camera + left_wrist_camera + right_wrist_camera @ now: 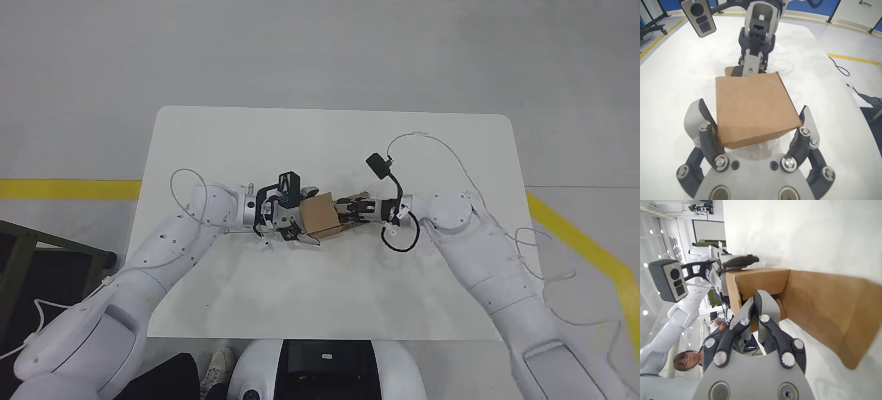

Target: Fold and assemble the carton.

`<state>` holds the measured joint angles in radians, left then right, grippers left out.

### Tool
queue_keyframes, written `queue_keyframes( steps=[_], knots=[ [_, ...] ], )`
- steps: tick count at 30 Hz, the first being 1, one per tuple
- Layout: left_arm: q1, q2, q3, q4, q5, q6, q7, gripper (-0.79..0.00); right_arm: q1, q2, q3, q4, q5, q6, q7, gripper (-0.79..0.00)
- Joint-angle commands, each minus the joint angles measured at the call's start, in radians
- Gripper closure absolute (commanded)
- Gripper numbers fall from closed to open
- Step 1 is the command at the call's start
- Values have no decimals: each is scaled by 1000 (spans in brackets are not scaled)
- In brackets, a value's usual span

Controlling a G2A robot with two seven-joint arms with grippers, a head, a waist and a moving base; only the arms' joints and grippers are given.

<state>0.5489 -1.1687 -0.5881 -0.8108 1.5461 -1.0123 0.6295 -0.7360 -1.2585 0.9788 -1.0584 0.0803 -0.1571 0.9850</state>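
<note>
White table point(330, 140), seen from above, with both arms meeting at its middle. Between them lies the brown carton point(320, 214), held above the tabletop and partly formed.

Left gripper point(753, 106): fingers spread wide and set against opposite sides of the carton, one dark pad point(706, 113) flat on one side wall and the other finger touching the opposite corner. The closed end face of the carton fills the space between them.

Right gripper point(755, 294): fingers drawn together at the opposite, open end of the carton. Whether they pinch a wall, a flap or nothing at all cannot be told. A broad cardboard panel point(821, 313) runs just beside this gripper.

Farther back on the table, a thin white cable point(450, 150) loops from the right arm across the bare surface. Beyond the far edge lies grey floor point(300, 50).
</note>
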Motion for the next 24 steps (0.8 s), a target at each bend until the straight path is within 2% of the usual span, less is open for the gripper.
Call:
queue_keyframes(
  steps=[1, 6, 7, 10, 14, 24],
  knots=[
    [-1, 0, 3, -2, 4, 0, 1, -785, -13, 17, 41, -36, -33, 29, -4, 0],
    [0, 1, 6, -7, 5, 0, 9, -785, -61, 60, 127, -165, -169, 121, 24, 0],
    [0, 1, 6, -9, 7, 0, 10, -785, -69, 67, 141, -187, -193, 137, 29, -49],
    [2, 2, 6, -12, 8, 0, 12, -785, -86, 81, 165, -230, -243, 154, 56, -132],
    [2, 5, 4, -16, 11, 0, 15, -785, -85, 88, 166, -225, -273, 153, 77, -252],
    [23, 14, -19, -26, 0, 13, 3, -785, -56, 81, 121, -152, -285, 82, 66, -289]
  ],
)
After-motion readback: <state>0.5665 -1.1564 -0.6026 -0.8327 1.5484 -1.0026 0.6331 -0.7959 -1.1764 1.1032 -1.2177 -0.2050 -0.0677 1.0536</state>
